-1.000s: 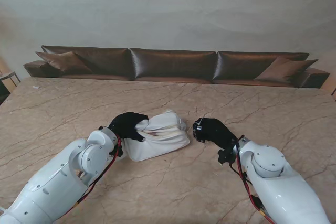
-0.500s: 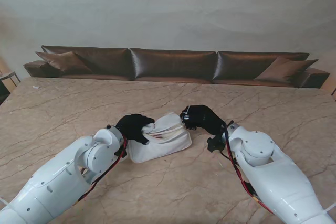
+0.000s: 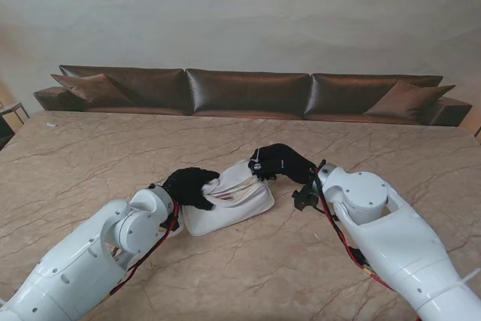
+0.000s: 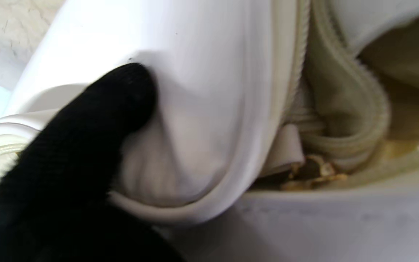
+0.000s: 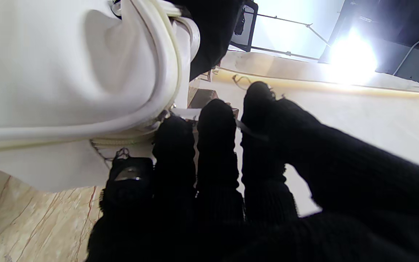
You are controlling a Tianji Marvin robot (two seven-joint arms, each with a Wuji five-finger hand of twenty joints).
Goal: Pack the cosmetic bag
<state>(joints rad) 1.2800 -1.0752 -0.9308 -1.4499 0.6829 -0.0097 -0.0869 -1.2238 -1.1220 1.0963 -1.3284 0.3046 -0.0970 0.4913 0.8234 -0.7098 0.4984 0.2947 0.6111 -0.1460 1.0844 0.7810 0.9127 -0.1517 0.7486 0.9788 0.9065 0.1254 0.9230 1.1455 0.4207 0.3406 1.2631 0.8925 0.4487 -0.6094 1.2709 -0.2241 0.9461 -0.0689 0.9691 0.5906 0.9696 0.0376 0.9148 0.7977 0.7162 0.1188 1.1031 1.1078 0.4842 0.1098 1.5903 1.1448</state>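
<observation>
While the white cosmetics bag (image 3: pixel 229 199) lies on the marble tabletop (image 3: pixel 90 155), the left hand (image 3: pixel 191 186) is clamped on the bag's left end, bunching the fabric. The right hand (image 3: pixel 276 163) touches the bag's far right corner at the zipper (image 4: pixel 344 83); whether it grips anything cannot be told.

In the middle of my stand view the cosmetics bag (image 3: pixel 229 199) lies on the bench (image 3: pixel 90 155), with the left robot hand (image 3: pixel 191 186) at its left end, the right robot hand (image 3: pixel 276 163) at its upper right corner, and a sofa (image 3: pixel 248 92) across the frame behind.
</observation>
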